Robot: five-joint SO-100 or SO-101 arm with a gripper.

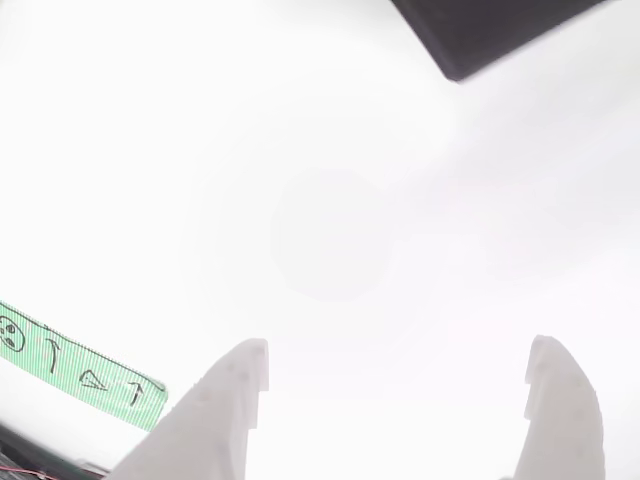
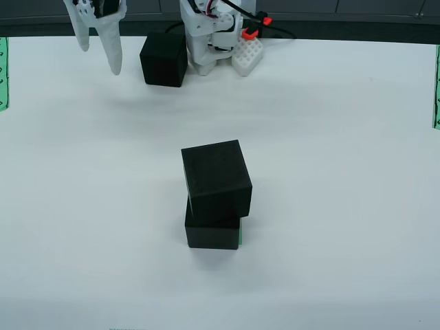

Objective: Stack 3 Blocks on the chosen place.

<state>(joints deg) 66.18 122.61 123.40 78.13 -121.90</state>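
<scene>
In the view from above, two black blocks stand stacked at the table's middle: the lower block point(image 2: 212, 234) sits on the green chosen place point(image 2: 239, 235), of which a thin sliver shows. The upper block point(image 2: 216, 179) rests on it, twisted and shifted slightly off square. A third block point(image 2: 163, 59) sits on the table at the back, just left of the arm's base. My gripper point(image 2: 100, 60) hangs open and empty to the left of that block. In the view that rides on the gripper, the gripper point(image 1: 400, 345) is open over bare white table, with that block point(image 1: 500, 30) at the top edge.
The arm's white base point(image 2: 213, 34) stands at the back centre. Narrow green strips lie at the left edge point(image 2: 3, 72) and right edge point(image 2: 436, 86). The strip with black drawn symbols point(image 1: 80, 370) lies beside my left finger. A dark band runs along the table's far edge.
</scene>
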